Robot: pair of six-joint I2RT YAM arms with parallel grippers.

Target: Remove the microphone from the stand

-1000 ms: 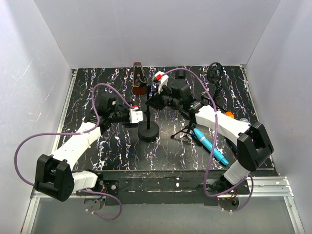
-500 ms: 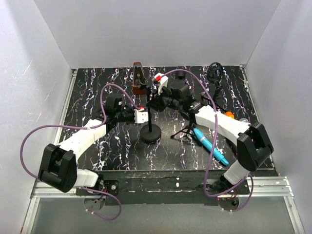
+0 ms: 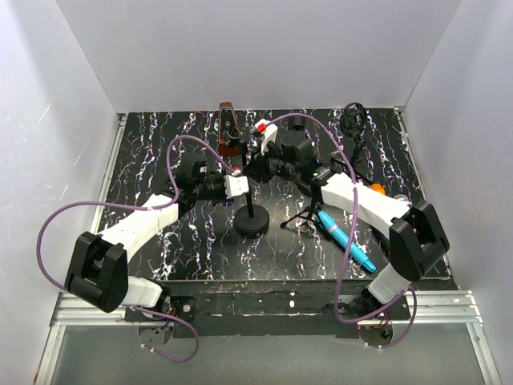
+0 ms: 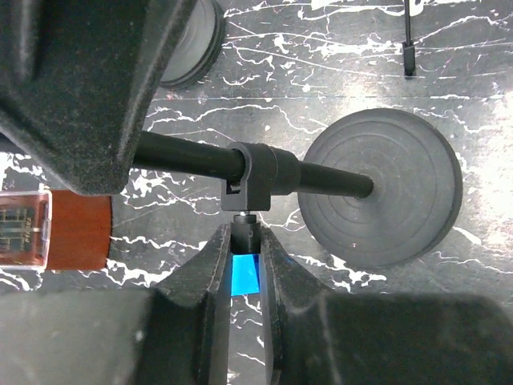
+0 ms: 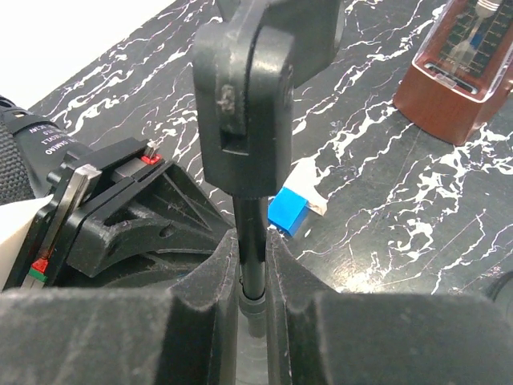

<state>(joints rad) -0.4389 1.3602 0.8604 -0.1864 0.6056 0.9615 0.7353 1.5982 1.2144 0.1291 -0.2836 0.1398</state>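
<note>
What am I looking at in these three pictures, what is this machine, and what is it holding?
Two robot arms, a left arm and a right arm, are bolted at the near edge of a table. The wide picture looks down from above and behind; the other two come from a camera on each wrist, close up. On the table are a stand with a round base, a brown metronome, a tripod and a blue pen-like thing. The left gripper pinches a knob on the stand's clamp; the right gripper pinches its thin pole.

From above, the pole's middle (under both arms) is hidden.
</note>
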